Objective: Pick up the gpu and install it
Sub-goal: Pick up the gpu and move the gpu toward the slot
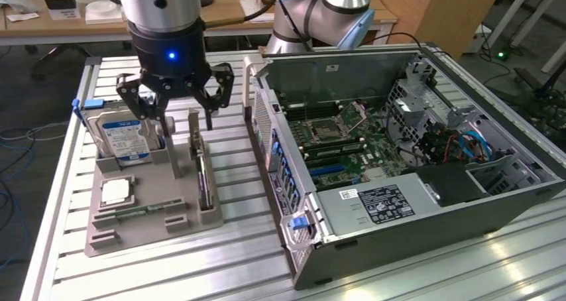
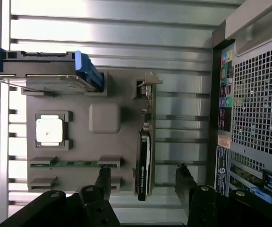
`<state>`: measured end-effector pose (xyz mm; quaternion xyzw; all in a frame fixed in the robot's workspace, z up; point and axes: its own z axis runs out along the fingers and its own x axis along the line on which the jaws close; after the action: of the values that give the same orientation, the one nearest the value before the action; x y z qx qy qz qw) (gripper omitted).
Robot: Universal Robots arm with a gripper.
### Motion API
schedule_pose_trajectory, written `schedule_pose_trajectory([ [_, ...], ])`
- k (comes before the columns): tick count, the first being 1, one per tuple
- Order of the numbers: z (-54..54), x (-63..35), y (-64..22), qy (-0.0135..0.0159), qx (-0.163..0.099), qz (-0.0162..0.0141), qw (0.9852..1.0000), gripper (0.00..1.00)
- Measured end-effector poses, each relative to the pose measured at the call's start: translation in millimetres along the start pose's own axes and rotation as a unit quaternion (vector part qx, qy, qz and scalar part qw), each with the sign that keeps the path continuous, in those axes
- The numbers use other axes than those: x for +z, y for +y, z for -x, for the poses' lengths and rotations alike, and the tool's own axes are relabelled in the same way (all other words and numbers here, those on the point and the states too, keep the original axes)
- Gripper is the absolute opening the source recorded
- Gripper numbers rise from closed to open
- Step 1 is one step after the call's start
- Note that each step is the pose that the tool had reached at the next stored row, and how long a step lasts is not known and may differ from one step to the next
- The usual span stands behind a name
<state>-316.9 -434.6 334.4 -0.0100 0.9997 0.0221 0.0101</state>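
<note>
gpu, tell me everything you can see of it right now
The gpu is a thin flat card standing on its long edge in a slot of the grey holder tray, beside the open computer case. Edge-on it shows a dark face, a brownish board edge and a silver metal bracket at one end. Only the tray touches it; the open gripper hangs above, holding nothing.

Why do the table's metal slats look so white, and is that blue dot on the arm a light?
Exterior view: glare off the table slats, strongest in the foreground; the blue dot above the tool glows. Wrist view: slats beyond the grey tray wash out white, the tool's fingers look dark.
</note>
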Motion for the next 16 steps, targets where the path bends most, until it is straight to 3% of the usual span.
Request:
schedule_pose_trajectory([
  [8, -0.3, 13.0, -2.5, 0.0000, 0.000, -0.0005, 1.0000, 0.66],
  [16, -0.2, 25.8, -3.1, 0.0001, 0.000, -0.0035, 1.0000, 0.66],
])
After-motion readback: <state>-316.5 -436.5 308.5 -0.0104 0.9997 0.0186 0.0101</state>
